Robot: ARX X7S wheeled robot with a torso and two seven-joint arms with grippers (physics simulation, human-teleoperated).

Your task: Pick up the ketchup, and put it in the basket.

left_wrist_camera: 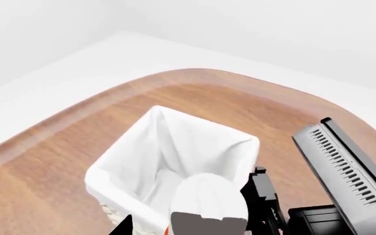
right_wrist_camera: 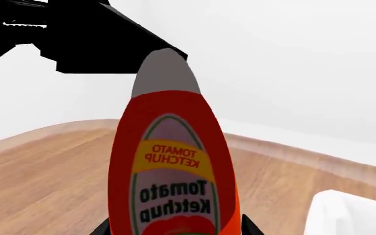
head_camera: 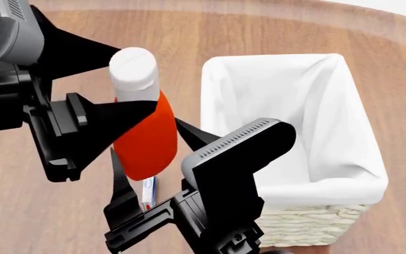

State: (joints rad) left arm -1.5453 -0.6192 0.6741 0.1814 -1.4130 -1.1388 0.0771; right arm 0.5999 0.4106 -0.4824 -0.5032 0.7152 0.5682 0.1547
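Both arms crowd the ketchup: your right gripper clamps its base, lifted beside the basket; left gripper's state I cannot tell.

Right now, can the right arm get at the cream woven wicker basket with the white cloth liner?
Probably yes. The basket stands open right beside the right gripper, nothing inside. But that gripper seems to hold the orange-red ketchup bottle, and the left gripper straddles its cap.
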